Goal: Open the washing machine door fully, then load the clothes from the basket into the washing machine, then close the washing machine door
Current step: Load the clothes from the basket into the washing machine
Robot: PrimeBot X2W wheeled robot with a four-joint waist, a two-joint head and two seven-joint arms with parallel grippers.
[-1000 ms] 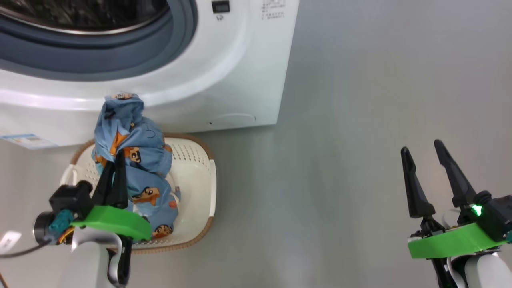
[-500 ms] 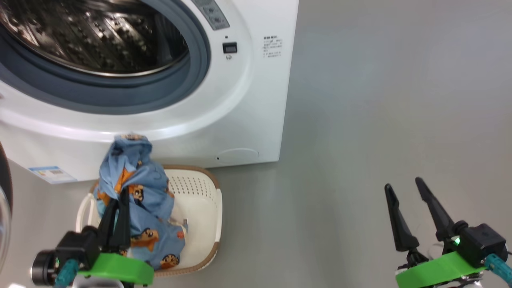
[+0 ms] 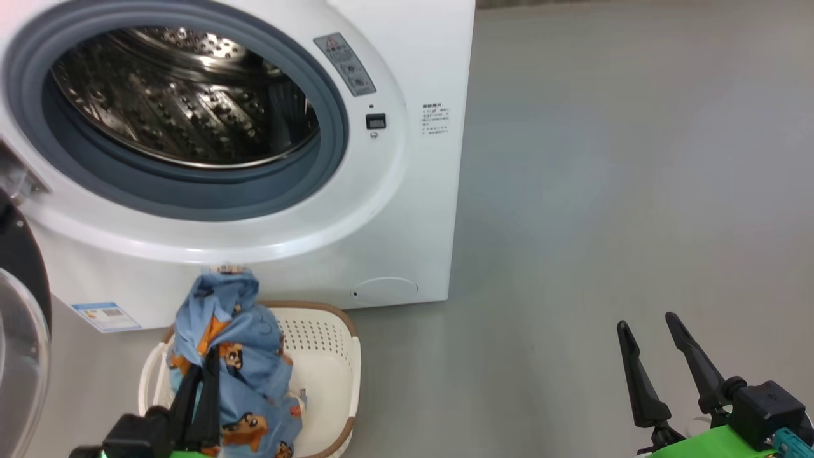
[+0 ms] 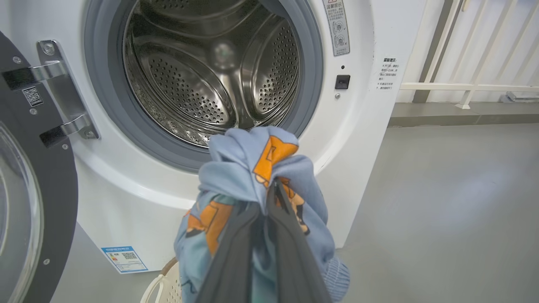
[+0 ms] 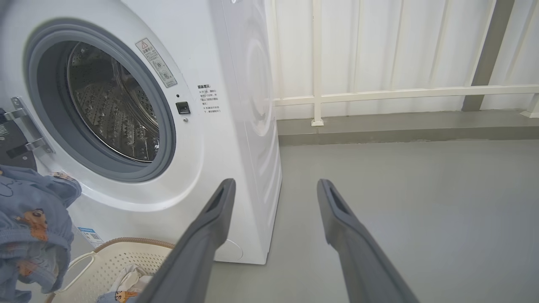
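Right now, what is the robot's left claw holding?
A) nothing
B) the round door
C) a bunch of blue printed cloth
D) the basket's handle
C: the left gripper is pinched shut on the clothes, a blue bundle with orange-brown prints that hangs over the basket.

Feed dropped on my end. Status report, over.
Left gripper shut on blue clothes, bundle hanging over basket. Right gripper open, empty. Washing machine door open, nothing blocking drum.
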